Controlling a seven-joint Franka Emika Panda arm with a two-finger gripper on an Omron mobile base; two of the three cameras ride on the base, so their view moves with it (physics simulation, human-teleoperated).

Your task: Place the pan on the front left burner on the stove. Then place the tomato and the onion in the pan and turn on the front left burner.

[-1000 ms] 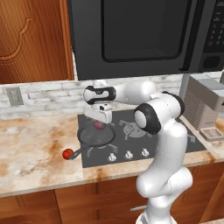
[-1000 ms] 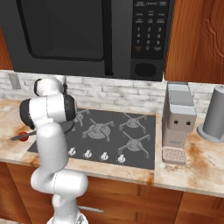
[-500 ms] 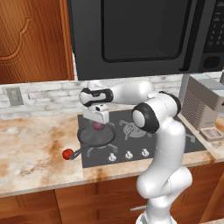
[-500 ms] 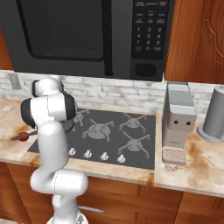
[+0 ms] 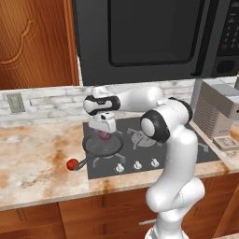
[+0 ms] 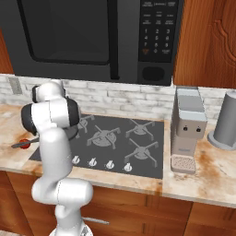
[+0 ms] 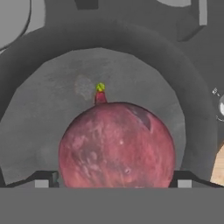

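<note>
Gripper (image 5: 105, 132) jaws spread wide with the onion (image 7: 117, 146) between them, in the pan (image 5: 100, 146) on the front left burner; can't tell if they touch it. Tomato (image 5: 72, 164) sits on the counter by the pan handle. Likely smooth, round, prone to rolling, slightly soft: pinch it across the middle, lightly.

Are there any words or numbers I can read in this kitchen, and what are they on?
Microwave keypad: rows of small pale buttons numbered 0 to 9, and labels too blurred to read.
Stove knobs: tiny marks, too small to read.
Nothing else carries readable text.
</note>
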